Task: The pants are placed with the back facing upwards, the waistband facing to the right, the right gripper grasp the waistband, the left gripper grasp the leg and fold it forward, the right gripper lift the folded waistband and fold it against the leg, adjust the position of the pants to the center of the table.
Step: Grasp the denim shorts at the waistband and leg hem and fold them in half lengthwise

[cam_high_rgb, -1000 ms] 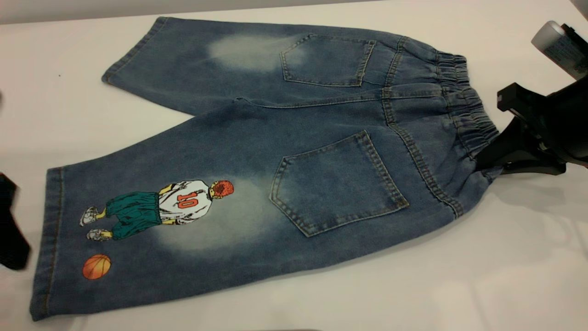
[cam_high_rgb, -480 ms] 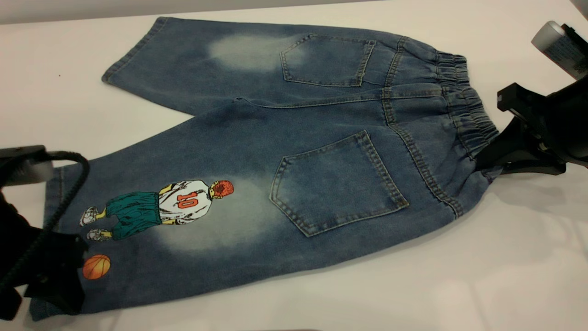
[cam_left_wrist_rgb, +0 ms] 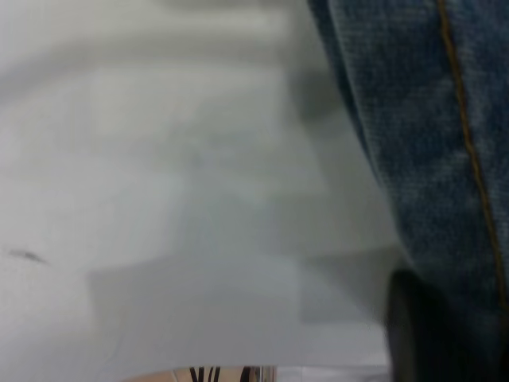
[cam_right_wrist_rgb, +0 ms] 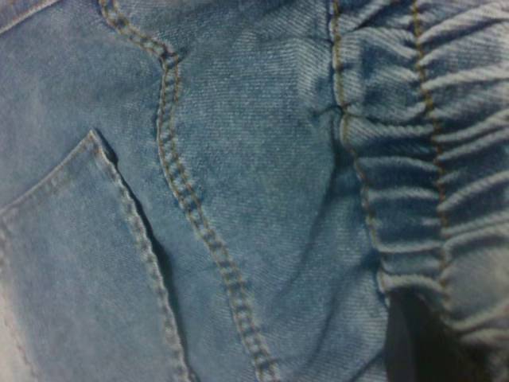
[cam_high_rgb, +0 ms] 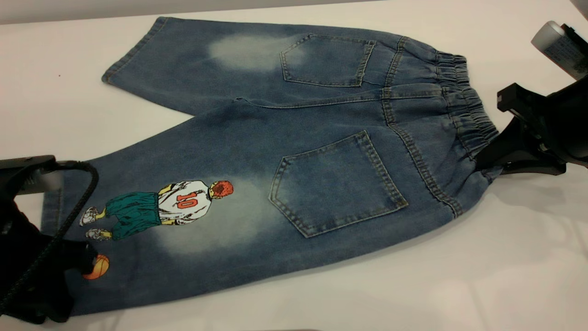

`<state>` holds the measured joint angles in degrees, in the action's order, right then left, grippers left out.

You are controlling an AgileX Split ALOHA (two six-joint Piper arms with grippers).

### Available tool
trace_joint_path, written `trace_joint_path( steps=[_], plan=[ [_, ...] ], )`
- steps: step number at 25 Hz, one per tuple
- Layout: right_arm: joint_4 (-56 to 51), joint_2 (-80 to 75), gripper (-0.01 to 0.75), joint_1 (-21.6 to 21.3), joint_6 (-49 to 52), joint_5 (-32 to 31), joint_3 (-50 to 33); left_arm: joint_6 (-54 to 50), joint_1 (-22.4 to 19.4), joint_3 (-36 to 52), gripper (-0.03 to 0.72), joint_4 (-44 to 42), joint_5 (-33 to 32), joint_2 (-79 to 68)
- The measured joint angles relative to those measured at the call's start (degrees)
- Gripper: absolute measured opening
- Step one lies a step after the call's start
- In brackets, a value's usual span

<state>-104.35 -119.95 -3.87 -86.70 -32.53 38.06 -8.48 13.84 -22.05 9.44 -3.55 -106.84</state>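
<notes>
White table (cam_high_rgb: 459, 276): pants (cam_high_rgb: 285, 151) flat; right gripper (cam_high_rgb: 494, 158) clamped on waistband (cam_high_rgb: 464, 105); left gripper (cam_high_rgb: 50, 276) fingers unclear, hiding hem.

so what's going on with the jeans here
Two robot arms are setting up to fold small denim pants lying back-up and flat on the white table. The right gripper sits at the near end of the waistband; its jaws look clamped on the fabric. The left gripper is over the hem of the printed leg, partly covering the orange ball. Nothing is folded yet.
</notes>
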Motion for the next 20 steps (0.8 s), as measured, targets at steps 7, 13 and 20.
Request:
trace_joint_path(
  steps=[7, 13, 20],
  plan=[
    [2.6, 3.4, 0.038, 0.0, -0.2, -3.5, 0.0, 1.0, 0.0, -6.8, 0.042, 0.0, -11.5, 4.0],
    [6.2, 12.8, 0.037, 0.0, 4.1, -6.4, 0.0, 3.5, 0.0, -16.2, 0.042, -0.1, -20.3, 15.0],
    [8.8, 16.9, 0.037, 0.0, 7.7, -4.1, 4.6, 5.1, 0.0, -25.6, 0.042, -1.3, -21.3, 17.1]
  ],
)
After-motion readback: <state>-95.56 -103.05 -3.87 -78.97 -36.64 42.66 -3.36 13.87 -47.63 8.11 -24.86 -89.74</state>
